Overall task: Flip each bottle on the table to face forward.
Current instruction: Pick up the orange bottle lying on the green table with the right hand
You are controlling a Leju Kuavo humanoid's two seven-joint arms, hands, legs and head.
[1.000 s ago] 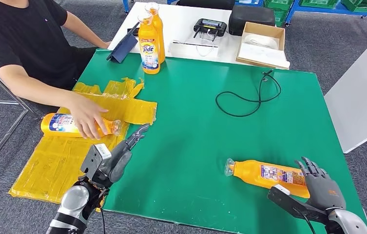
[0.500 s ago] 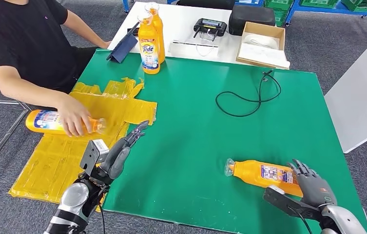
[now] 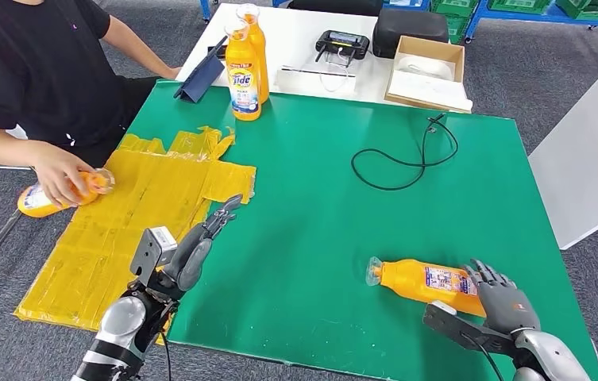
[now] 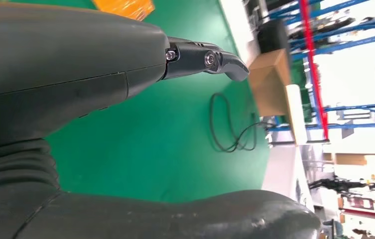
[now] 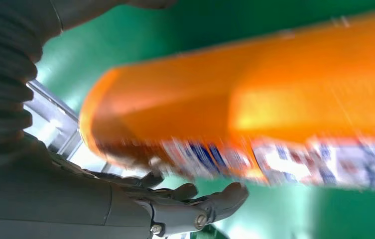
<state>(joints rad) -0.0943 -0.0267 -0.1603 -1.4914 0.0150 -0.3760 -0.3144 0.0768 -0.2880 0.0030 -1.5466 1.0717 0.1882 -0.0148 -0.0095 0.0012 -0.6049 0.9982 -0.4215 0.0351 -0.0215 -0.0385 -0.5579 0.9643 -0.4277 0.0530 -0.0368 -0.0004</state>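
Lay on its side nr surface's front-right corner: orange bottle (image 3: 426, 282). Reached its base w/ right hand (image 3: 504, 305), fingers spread, not gripping yet. Hovered empty, fingers apart, nr front-left: left hand (image 3: 198, 248). Best bet: wrap body fully, then roll label-up.

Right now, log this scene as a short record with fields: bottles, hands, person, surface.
lying bottle: orange bottle on its side on the green table
upright bottles: two Tide bottles at the far edge
left hand: left hand holds nothing
right hand: right hand at the lying bottle's base, grip unclear
person: person's hand holds another bottle off the table's edge
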